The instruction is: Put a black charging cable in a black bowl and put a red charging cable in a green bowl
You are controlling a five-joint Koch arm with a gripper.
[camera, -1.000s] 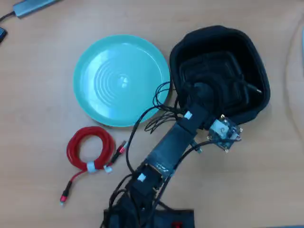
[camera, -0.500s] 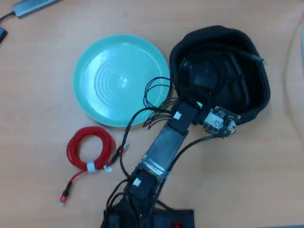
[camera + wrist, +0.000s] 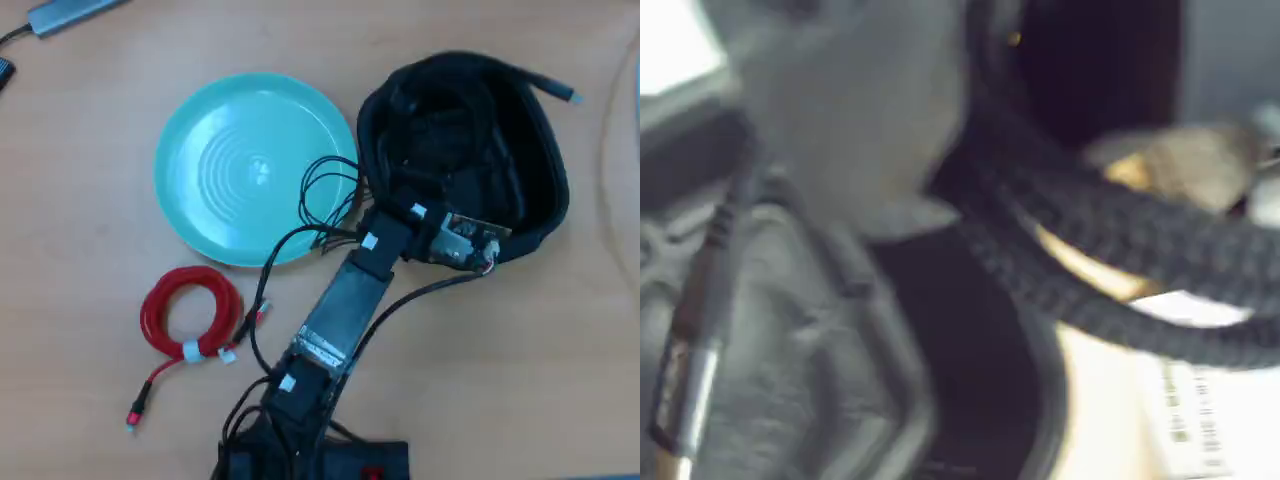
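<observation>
My tabletop point(image 3: 90, 380) is light wood-tone, seen in the overhead view. On it: green bowl point(image 3: 200, 130) upper left, black bowl point(image 3: 545, 190) just beside it to the right, red charging cable point(image 3: 190, 310) coiled below the green bowl, apart from it. A grey flat device point(image 3: 70, 12) lies at the top left edge.

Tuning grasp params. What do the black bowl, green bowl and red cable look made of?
Black bowl: looks like moulded plastic, slight sheen.
Green bowl: probably glossy plastic or melamine, smooth with moulded rings.
Red charging cable: likely rubbery plastic jacket, coiled, white tie; braiding cannot be told.
</observation>
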